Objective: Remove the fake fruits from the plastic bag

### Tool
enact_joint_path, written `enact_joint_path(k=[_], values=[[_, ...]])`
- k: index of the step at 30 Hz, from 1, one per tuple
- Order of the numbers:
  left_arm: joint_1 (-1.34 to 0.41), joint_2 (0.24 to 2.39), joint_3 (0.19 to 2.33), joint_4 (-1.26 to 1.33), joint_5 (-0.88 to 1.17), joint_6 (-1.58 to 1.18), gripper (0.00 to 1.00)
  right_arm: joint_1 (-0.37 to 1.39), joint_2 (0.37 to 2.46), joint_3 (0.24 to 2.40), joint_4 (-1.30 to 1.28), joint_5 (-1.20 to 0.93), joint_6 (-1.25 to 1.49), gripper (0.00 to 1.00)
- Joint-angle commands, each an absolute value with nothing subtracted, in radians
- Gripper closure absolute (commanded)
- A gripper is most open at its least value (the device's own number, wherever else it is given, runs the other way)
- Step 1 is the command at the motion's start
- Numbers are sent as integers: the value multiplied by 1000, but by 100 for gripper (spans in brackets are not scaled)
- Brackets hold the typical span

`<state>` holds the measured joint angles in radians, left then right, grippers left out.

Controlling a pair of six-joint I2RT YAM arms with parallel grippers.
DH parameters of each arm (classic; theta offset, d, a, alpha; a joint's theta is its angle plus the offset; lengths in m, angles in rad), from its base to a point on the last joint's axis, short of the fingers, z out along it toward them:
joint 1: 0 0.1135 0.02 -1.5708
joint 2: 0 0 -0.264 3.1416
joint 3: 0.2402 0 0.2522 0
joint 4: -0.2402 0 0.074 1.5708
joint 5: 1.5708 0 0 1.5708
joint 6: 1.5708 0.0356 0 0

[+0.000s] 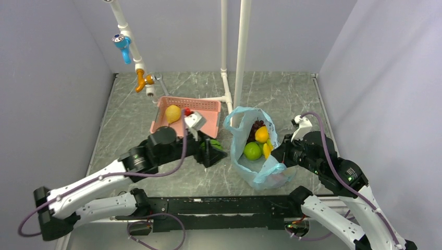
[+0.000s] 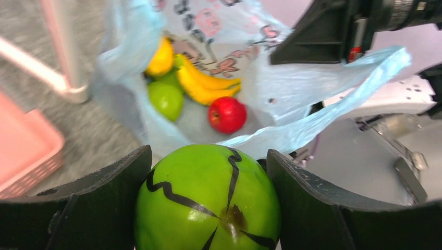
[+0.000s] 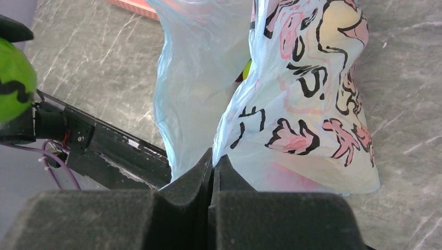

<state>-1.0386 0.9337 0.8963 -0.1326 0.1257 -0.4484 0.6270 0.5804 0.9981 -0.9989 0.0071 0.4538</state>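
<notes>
A robot test booth in a lab. Plain pale walls (image 1: 52,52) box in a grey marbled worktop (image 1: 292,99). A left arm (image 1: 88,187) and a right arm (image 1: 344,177), trailing purple cables (image 1: 172,166), are bolted to a black rail (image 1: 224,211). White plastic pipes (image 1: 242,52) carry a blue mock tap (image 1: 123,44).

At rear of table (image 1: 292,94), left of centre: basket (image 1: 208,105), pear (image 1: 172,113) in its left end. Just right of basket: plastic bag (image 1: 263,174). In bag: grapes (image 1: 257,125) rearmost, bananas (image 1: 268,149) right of apple (image 1: 253,151). In front of basket, left of bag, outside it: watermelon (image 2: 208,200) between fingers of left gripper (image 2: 208,156). On bag's right side: right gripper (image 3: 212,162), pinching bag wall. Behind bag: upright pipe (image 1: 241,52).
</notes>
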Motion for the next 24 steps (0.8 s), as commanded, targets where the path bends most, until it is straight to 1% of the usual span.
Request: enact_joint_path(k=[1, 3, 4, 6, 8, 11, 13, 15, 18, 22, 24], values=[[-941, 772, 825, -328, 8, -446, 86, 628, 568, 994, -946, 34, 432, 100], [-879, 710, 797, -394, -34, -455, 94, 629, 569, 994, -941, 34, 426, 100], [-845, 684, 784, -412, -56, -465, 94, 629, 569, 993, -940, 35, 423, 100], [-779, 653, 767, -436, -89, -491, 91, 629, 573, 992, -937, 35, 420, 100], [-717, 653, 750, -425, -102, -518, 92, 629, 572, 991, -936, 33, 419, 100], [-610, 713, 726, -356, -71, -537, 98, 629, 566, 988, -936, 33, 419, 100], [-548, 806, 736, -303, -53, -525, 100, 629, 563, 984, -935, 32, 419, 100], [-512, 911, 774, -270, -78, -504, 100, 629, 561, 981, -932, 35, 419, 100], [-505, 1081, 852, -188, -147, -451, 100, 630, 558, 977, -926, 43, 422, 100], [-500, 1344, 995, -99, -109, -441, 100, 629, 548, 974, -929, 41, 419, 100], [-494, 1476, 1096, -126, -93, -446, 100, 628, 543, 975, -929, 45, 419, 100]])
